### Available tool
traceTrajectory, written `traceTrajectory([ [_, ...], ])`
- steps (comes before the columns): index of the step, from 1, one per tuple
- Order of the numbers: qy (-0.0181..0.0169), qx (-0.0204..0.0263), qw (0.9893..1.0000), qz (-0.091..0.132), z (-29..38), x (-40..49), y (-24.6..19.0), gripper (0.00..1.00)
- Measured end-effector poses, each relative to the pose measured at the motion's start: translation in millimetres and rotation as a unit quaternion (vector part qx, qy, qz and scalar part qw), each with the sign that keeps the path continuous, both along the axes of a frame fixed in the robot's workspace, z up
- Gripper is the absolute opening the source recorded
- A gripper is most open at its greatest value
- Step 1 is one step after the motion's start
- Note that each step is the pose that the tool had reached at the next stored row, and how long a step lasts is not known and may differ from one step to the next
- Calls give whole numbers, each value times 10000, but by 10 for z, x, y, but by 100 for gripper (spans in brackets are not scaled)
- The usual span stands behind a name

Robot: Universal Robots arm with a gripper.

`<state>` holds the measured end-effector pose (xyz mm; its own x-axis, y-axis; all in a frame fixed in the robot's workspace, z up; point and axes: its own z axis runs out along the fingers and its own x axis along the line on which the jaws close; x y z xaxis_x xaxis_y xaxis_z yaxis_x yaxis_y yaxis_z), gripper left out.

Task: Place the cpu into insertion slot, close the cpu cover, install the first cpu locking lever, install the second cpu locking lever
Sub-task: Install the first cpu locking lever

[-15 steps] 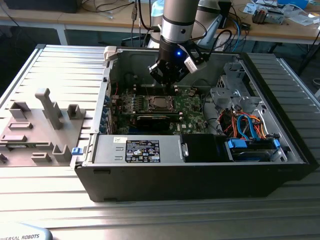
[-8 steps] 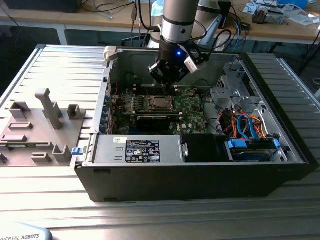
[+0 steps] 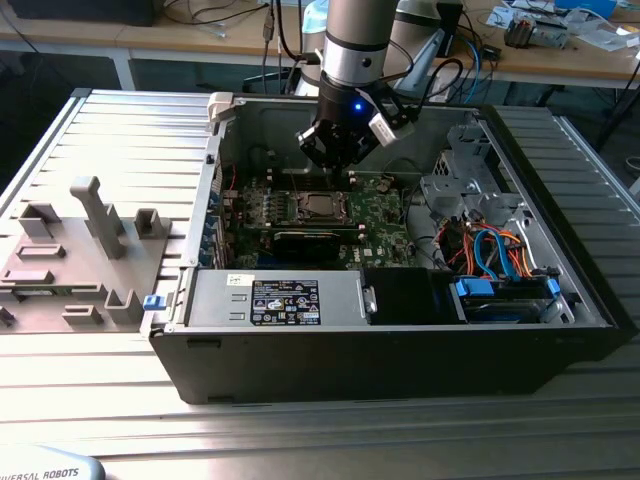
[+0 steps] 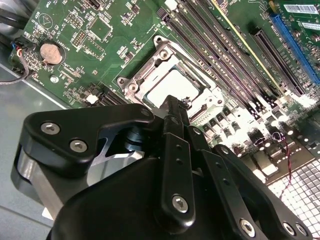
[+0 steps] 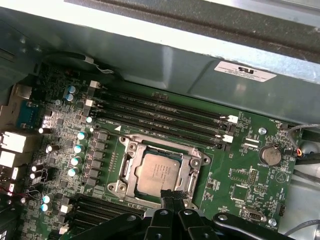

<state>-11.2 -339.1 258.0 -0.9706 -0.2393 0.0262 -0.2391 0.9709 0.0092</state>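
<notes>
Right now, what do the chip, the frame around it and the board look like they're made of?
The chip has a dull grey metal top with a soft sheen. The frame is brighter silvery metal, perhaps stamped steel, glinting at edges. The board looks like green lacquered laminate, probably fibreglass.

A robotics lab or electronics workshop: an opened desktop computer case (image 3: 380, 365) sits on a ribbed aluminium table (image 3: 350, 430), grey fixture blocks (image 3: 100, 215) beside it, cable-strewn wooden tables (image 3: 200, 40) behind.
</notes>
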Motion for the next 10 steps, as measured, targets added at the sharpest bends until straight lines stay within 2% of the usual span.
traceTrajectory([
  [10, 0, 0, 10000, 36, 0, 0, 0, 11],
])
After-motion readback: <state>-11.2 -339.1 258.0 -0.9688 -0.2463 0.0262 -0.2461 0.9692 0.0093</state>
